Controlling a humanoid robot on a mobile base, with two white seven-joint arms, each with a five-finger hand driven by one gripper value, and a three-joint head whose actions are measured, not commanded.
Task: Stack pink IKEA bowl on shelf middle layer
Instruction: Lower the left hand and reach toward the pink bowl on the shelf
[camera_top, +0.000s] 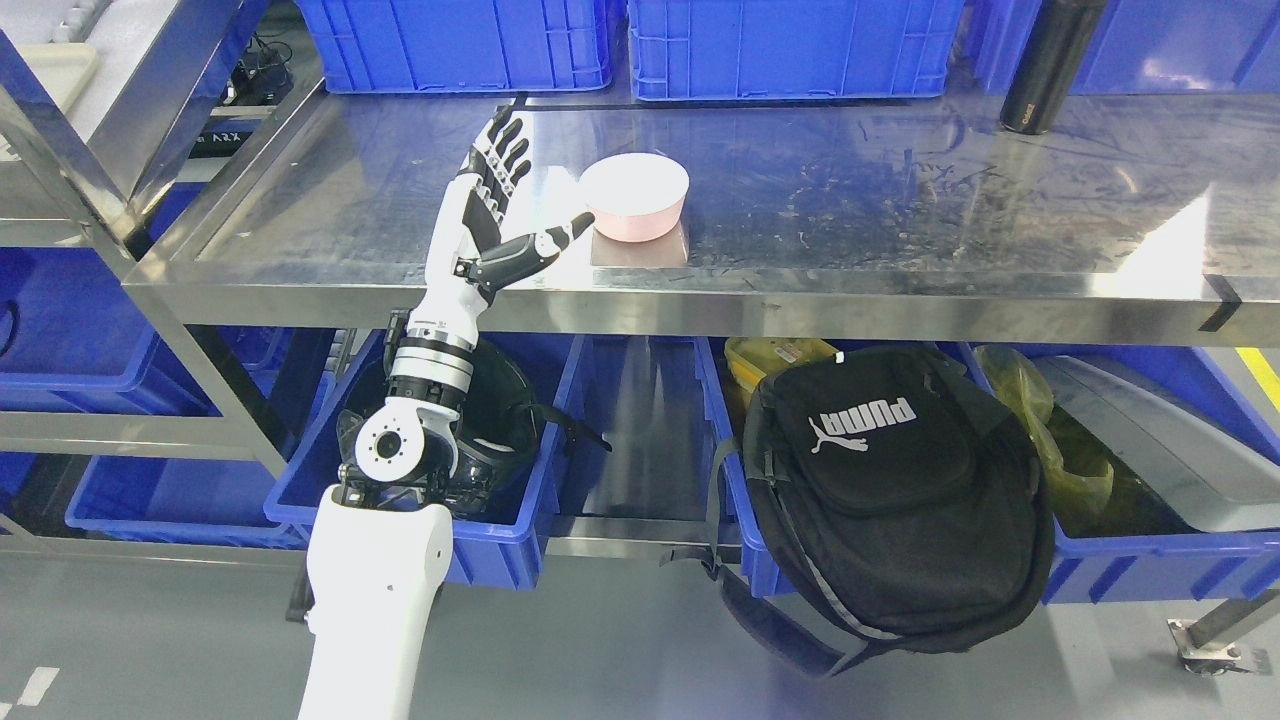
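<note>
My left hand (490, 215) is open, fingers spread, thumb tip seemingly touching the pink bowl (635, 197) at its 9 o'clock; contact unclear. The bowl sits upright on the steel shelf (900, 200). Risk: thumb shoves it away across the slick steel.

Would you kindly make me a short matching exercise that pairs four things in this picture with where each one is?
Things:
1. pink bowl
2. black bottle
3. black backpack
4. left hand

Places:
A. hanging in front of the lower crates
B. far right of the steel shelf
C. open, just left of the bowl
D. middle of the steel shelf, near its front edge

Pairs: 1-D, 2-B, 3-A, 4-C
</note>
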